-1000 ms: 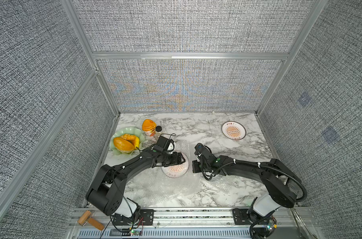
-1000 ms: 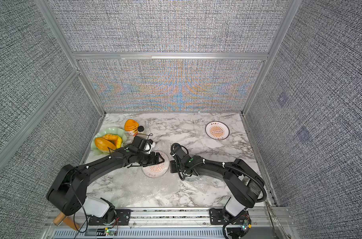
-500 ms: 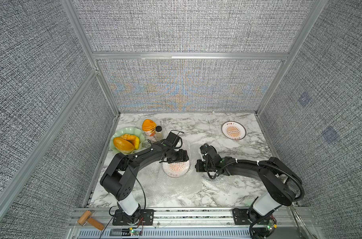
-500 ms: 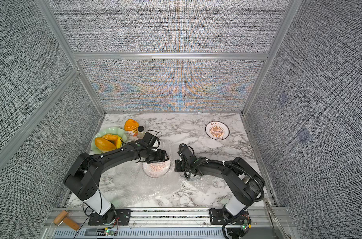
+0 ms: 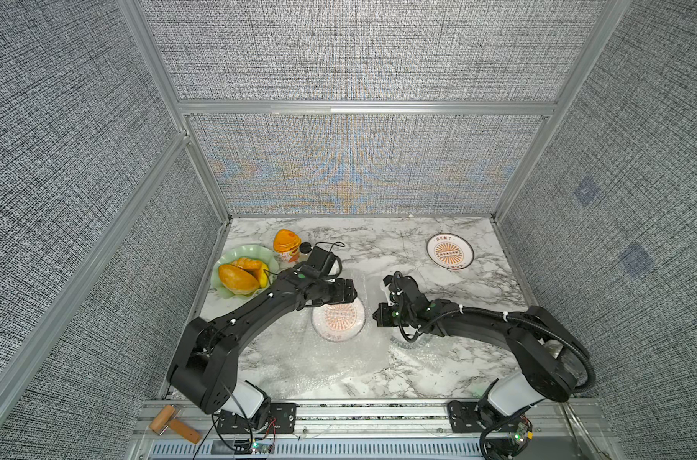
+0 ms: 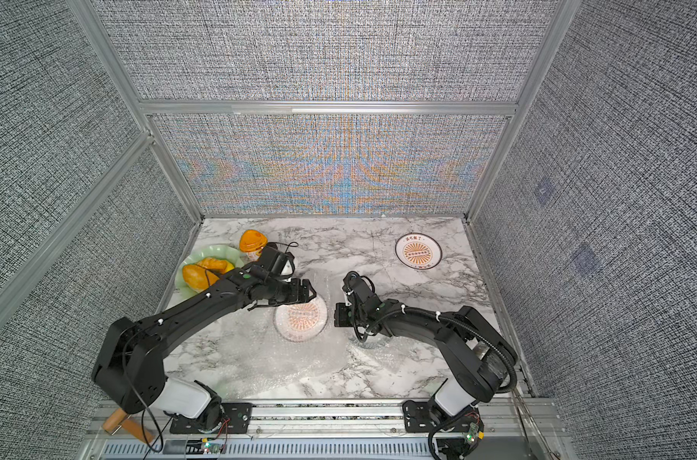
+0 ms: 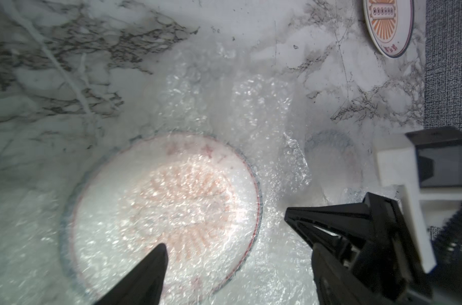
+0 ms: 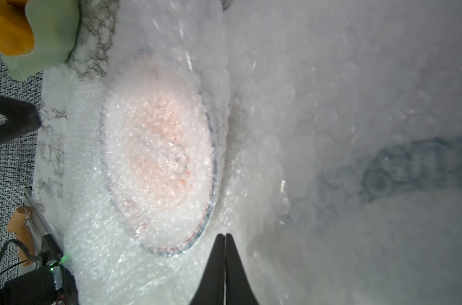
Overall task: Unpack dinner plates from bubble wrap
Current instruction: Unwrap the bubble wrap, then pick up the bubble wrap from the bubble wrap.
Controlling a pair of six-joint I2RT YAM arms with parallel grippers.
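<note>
Inspector: Left pincer, condition?

Operator: My left pincer (image 7: 224, 232) stands wide open with nothing between its fingers. One fingertip (image 7: 158, 253) hangs over the covered plate (image 7: 166, 211). The other lies past its rim, over the bubble wrap (image 7: 251, 118). Contact with the sheet: cannot tell.

Inspector: Right pincer?

Operator: My right pincer (image 8: 224, 237) is shut but for a hairline slit. Its tips sit just beside the rim of the same covered plate, over bubble wrap. Whether a fold of the sheet is caught between them, I cannot tell.

Inspector: Location of the plates?

Operator: Three noted. In both top views the covered plate (image 5: 338, 324) (image 6: 301, 323) lies near the middle of the tabletop (image 5: 378, 243), between my two pincers. Its orange sunburst shows blurred through the sheet over it. The bare plate (image 5: 449, 251), with the same pattern and a thin dark rim, lies flat near the far right corner, well apart from the wrap. The third plate (image 5: 404, 345) shows only as a dark rim band through the wrap, beneath my right arm.

Inspector: The wrap itself?

Operator: Crinkled and glinting, spread from the covered plate toward the near edge of the tabletop.

Inspector: Other items?

Operator: A pale green dish (image 5: 239, 251) of orange food and an orange-lidded cup (image 5: 287, 241), at the left rear, beside my left arm.
</note>
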